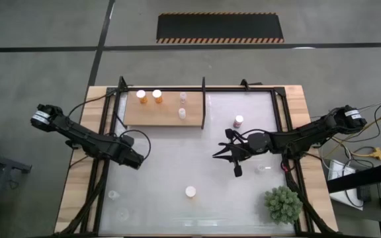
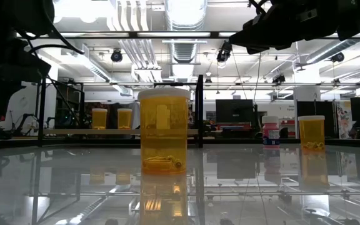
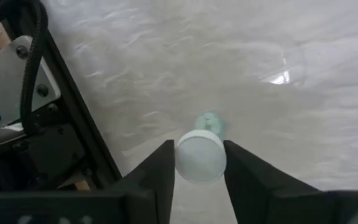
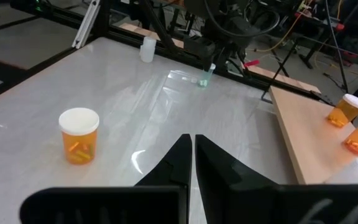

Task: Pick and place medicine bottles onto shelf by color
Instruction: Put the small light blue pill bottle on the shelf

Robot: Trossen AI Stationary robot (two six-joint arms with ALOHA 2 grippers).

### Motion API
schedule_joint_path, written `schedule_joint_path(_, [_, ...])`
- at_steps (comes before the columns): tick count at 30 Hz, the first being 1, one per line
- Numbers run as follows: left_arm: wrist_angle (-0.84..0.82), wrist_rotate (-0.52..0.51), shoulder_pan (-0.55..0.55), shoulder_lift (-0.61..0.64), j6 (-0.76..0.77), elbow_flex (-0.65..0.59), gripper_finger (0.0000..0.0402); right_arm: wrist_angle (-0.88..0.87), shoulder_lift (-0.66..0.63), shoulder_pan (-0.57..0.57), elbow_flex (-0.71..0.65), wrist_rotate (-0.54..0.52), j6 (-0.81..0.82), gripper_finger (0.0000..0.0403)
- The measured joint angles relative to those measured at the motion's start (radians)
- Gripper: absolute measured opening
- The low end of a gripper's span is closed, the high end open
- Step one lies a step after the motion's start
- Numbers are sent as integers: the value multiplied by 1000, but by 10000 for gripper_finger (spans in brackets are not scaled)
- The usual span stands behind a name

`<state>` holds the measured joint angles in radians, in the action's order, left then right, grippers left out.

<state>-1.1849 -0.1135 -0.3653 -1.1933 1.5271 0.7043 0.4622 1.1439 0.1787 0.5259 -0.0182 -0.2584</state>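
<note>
The light-wood shelf lies at the table's far left and bears two orange bottles and two clear ones. My left gripper is at the table's left, shut on a clear white-capped bottle, which also shows in the right wrist view. My right gripper hangs shut and empty over the table's middle right. An orange bottle stands on its base near the front. A maroon bottle stands right of the shelf. My left gripper pinches the clear bottle's white cap between its two fingers, one on each side. The fingers come from above, slanting down. The bottle is upright below them. I cannot tell whether its base is on the table.
A spiky green plant stands at the front right corner. Clear bottles stand at the front left and right of centre. The shelf's black frame post rises at its right edge. Another orange bottle shows at the low view's right.
</note>
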Motion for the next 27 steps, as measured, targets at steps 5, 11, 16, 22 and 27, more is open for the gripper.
schedule_joint_path(5, [6,0,0,-2,0,10,96,0,0,0,0,0,5,12])
schedule_joint_path(11, [10,-12,8,-8,-68,145,99,0,0,0,0,0,24,12])
schedule_joint_path(16, [12,-118,60,-60,-261,339,99,-2,0,0,0,0,33,12])
schedule_joint_path(22, [11,-187,210,-203,-681,574,100,-3,0,0,-1,0,41,12])
schedule_joint_path(27, [6,-187,384,-323,-1082,720,100,-11,0,0,-1,0,58,12])
